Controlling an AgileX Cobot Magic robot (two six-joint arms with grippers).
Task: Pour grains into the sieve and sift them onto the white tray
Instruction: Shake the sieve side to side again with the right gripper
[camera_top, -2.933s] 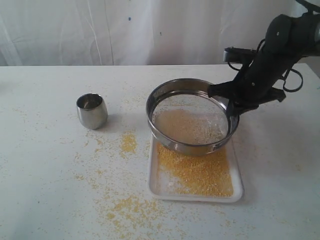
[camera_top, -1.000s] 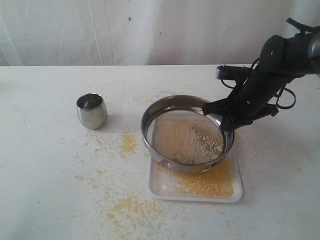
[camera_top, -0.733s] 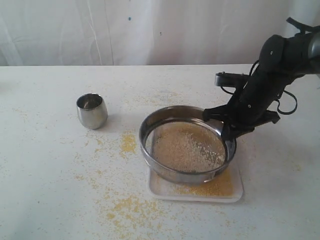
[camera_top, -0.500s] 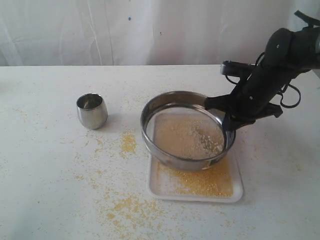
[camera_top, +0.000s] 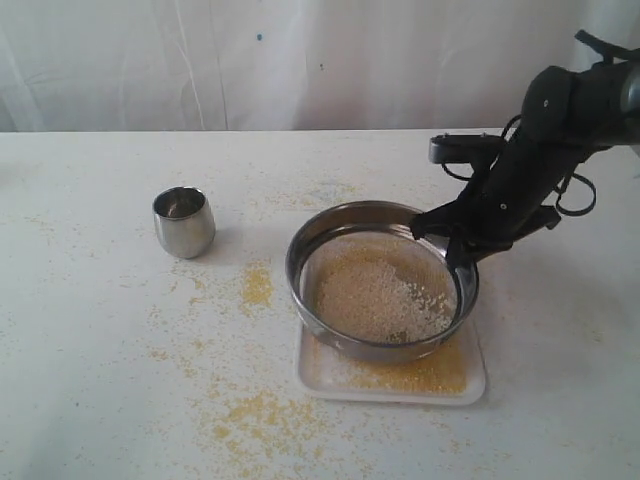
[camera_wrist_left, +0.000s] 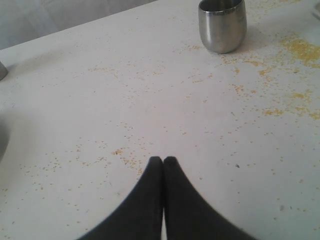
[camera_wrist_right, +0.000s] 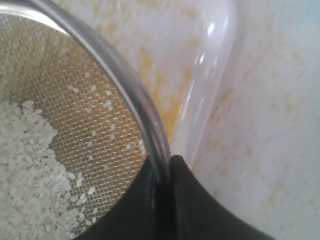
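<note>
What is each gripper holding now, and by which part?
The right gripper holds the sieve by its steel rim, jaws closed across it. The left gripper is shut and holds nothing.

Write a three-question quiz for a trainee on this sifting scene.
1. True or false: the right gripper grips the rim of the sieve.
2. How does the steel cup stand? A inside the sieve; B upright on the table; C on its side.
3. Fill in: yellow grains lie on the ___ beneath the sieve.
Key: 1 true; 2 B; 3 white tray.
</note>
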